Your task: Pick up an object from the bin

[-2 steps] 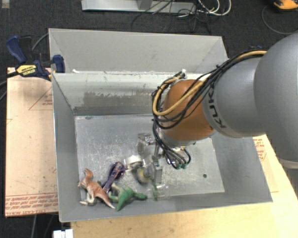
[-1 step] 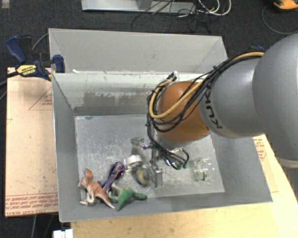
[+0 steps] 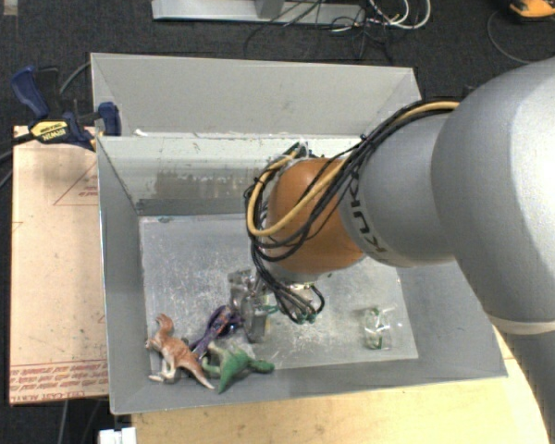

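Big silver-grey arm (image 3: pixel 481 183) here, dark lettering (image 3: pixel 363 222) on its side, a rounded orange wrist cover (image 3: pixel 301 215), yellow and black cables (image 3: pixel 388 126) looping over it.

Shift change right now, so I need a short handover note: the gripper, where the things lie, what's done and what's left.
Gripper: low in the bin, at the floor's front, by the small heap on the view's left. Whether it grips anything cannot be told.
Things: purple toy right beside the gripper; green dinosaur just in front of it; tan dinosaur further left. A small clear-and-green piece lies apart on the right.
Done: the arm is down at the heap.
Left: secure one thing and lift it out.
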Controlling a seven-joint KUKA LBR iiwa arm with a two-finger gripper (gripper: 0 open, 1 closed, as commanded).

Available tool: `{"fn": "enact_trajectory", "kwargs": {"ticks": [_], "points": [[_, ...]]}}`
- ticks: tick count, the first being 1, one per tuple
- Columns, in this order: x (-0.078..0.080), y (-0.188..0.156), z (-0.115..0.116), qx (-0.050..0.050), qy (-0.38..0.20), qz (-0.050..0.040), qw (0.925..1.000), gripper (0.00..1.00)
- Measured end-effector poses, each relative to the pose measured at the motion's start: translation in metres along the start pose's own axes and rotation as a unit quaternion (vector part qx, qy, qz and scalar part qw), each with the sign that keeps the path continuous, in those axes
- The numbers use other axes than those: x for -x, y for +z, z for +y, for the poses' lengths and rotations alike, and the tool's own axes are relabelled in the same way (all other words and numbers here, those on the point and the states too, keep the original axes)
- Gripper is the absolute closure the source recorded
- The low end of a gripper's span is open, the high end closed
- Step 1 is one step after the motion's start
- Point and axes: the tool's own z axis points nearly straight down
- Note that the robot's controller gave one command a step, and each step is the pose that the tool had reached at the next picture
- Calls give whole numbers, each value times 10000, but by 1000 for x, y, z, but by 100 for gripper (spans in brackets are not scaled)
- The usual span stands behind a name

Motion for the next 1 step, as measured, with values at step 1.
{"fn": "enact_trajectory", "kwargs": {"ticks": [1], "points": [[0,0,0,0,0,0,10000,100]]}}
